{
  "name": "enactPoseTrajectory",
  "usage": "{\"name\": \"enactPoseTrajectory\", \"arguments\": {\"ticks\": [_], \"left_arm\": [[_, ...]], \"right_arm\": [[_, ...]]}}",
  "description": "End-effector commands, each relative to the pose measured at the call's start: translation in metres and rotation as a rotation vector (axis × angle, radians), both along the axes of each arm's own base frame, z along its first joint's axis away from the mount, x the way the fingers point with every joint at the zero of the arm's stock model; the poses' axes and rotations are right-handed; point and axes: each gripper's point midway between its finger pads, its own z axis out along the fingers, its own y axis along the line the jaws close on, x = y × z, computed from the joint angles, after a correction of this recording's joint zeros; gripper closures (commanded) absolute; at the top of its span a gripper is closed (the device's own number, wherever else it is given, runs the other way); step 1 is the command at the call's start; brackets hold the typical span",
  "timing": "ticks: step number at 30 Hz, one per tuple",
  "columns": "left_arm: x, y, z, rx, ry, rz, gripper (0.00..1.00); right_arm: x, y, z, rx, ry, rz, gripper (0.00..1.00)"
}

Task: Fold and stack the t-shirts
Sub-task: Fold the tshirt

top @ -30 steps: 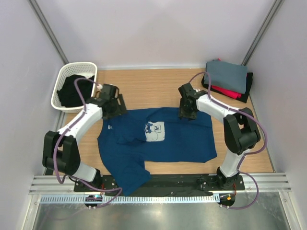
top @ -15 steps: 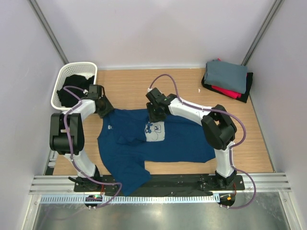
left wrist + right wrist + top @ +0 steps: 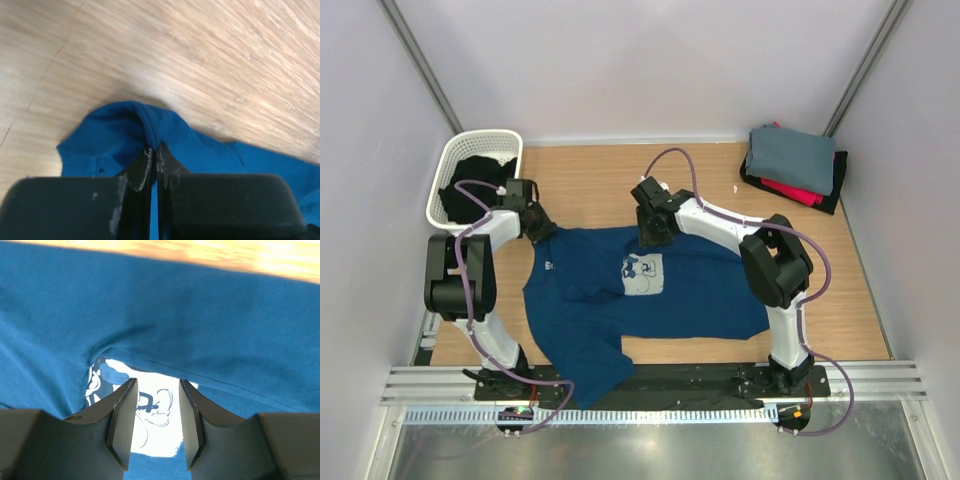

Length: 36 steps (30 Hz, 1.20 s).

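Sideways: navy t-shirt point(image 3: 700, 290) long axis left-right, collar left, hem right.

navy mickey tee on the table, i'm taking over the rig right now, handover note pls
Left gripper: shut on the far-left corner of the navy tee.
Right gripper: open, low over the tee's far edge by the Mickey print, holding nothing.
Tee lies partly folded. Folded stack sits far right; basket far left holds dark cloth.
Done: that stack. Left: finish folding this tee, add it to the stack.
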Motion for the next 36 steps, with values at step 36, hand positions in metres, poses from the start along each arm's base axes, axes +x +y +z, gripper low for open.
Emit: {"name": "enactPoseTrajectory", "arguments": {"ticks": [36], "left_arm": [[-0.059, 0.017, 0.012, 0.028, 0.005, 0.131, 0.85]], "right_arm": [[0.02, -0.016, -0.011, -0.02, 0.024, -0.091, 0.55]]}}
